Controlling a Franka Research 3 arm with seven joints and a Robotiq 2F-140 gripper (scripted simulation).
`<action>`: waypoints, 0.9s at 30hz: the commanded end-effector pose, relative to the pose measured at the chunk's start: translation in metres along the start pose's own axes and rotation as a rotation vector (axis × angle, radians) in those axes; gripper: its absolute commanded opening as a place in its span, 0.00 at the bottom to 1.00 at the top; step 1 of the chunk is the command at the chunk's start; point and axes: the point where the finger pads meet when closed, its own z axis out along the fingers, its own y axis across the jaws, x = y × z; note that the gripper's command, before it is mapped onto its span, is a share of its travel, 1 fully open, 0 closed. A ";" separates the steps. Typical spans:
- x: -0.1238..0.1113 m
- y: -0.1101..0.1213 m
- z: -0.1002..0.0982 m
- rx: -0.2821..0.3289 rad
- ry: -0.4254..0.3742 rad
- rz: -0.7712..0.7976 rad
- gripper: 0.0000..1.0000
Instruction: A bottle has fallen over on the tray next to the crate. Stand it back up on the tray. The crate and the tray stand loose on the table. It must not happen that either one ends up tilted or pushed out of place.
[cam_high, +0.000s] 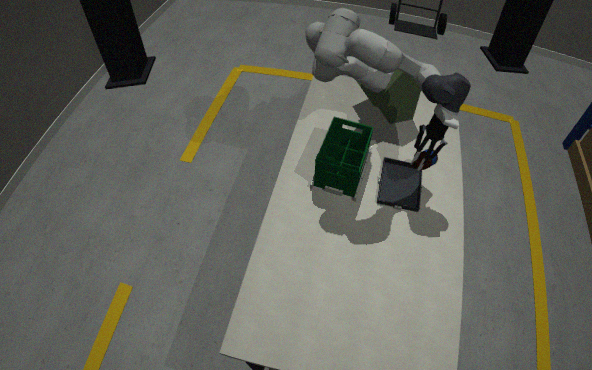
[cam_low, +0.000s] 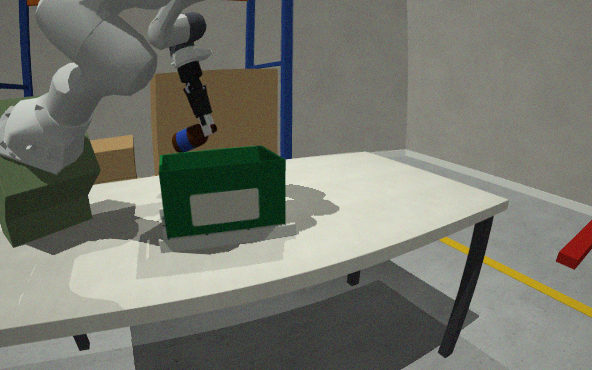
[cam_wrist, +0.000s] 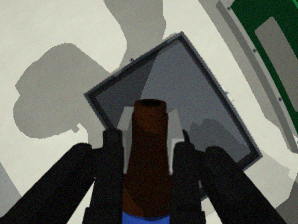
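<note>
Bottle (cam_low: 189, 138) is off the tray (cam_high: 400, 185) and up in the air, tilted, pinched at its neck end by the claw (cam_low: 208, 126) above the tray's near-arm edge. Picking up looks done; righting it and setting it down on the tray beside the crate (cam_low: 222, 192) remains.

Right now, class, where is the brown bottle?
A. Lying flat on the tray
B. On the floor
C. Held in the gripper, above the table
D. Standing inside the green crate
C: the gripper is closed on the bottle, which hangs tilted in the air, higher than the crate rim.
</note>
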 end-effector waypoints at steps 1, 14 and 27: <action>0.002 -0.002 -0.002 0.006 0.003 0.009 0.00; 0.002 -0.002 -0.002 0.006 0.004 0.009 0.00; 0.000 -0.002 -0.002 0.004 0.039 0.008 0.00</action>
